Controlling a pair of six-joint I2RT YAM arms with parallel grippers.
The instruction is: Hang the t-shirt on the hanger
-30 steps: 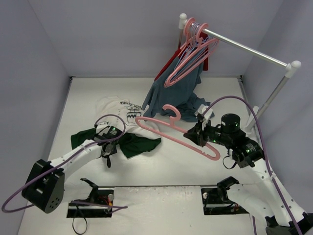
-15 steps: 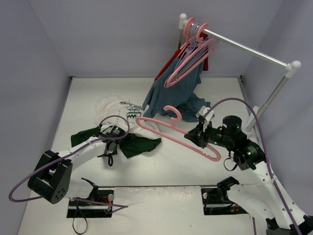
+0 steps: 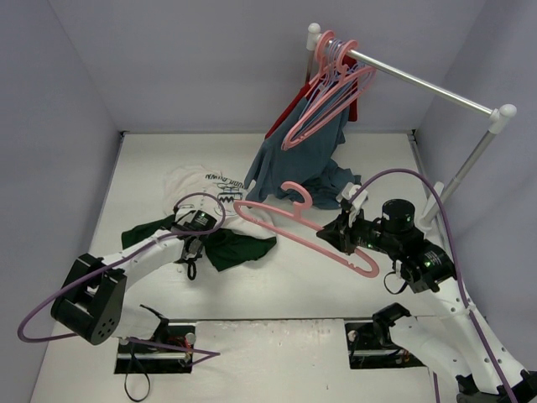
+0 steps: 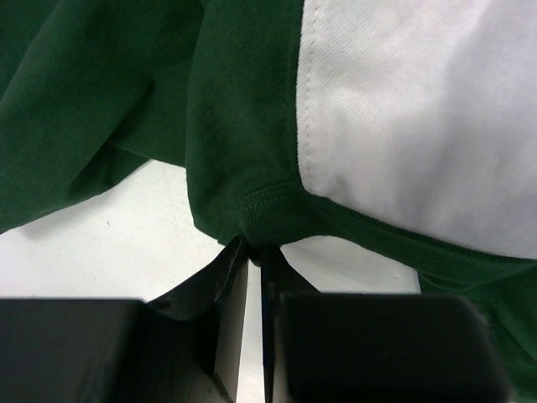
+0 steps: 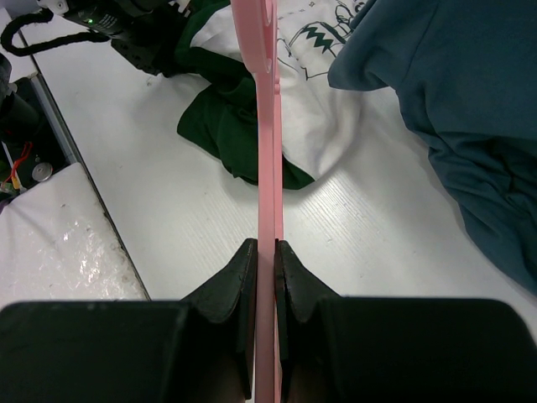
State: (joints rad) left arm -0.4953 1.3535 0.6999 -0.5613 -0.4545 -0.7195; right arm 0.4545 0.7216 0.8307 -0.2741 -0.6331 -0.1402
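Your left gripper [image 3: 193,250], seen from the top camera, sits low at the near edge of the t-shirt [image 3: 197,180], where the dark green fabric bunches on the worktop [image 3: 285,285]. The shirt lies crumpled left of centre, cream body towards the back and green sleeves towards you. Your right gripper [image 3: 330,235] holds the hanger [image 3: 289,214] above the worktop, with its hook pointing to the back and its far end reaching over the shirt's printed chest. Behind it, a blue-grey garment [image 3: 294,168] trails down from the rail [image 3: 419,84], where more pink hangers [image 3: 323,92] and a red garment [image 3: 289,109] hang.

In the left wrist camera, your left gripper [image 4: 254,252] has its jaws pressed nearly together, pinching the stitched green collar of the t-shirt [image 4: 403,126]. Bare worktop [image 4: 126,243] shows on either side below the fabric.

In the right wrist camera, your right gripper [image 5: 264,252] is clamped on the flat pink bar of the hanger [image 5: 267,126], which runs straight away from the jaws. Its far part crosses over the t-shirt [image 5: 310,126]. The blue-grey garment [image 5: 453,101] lies to the right, and your left arm [image 5: 126,25] shows at the top left.
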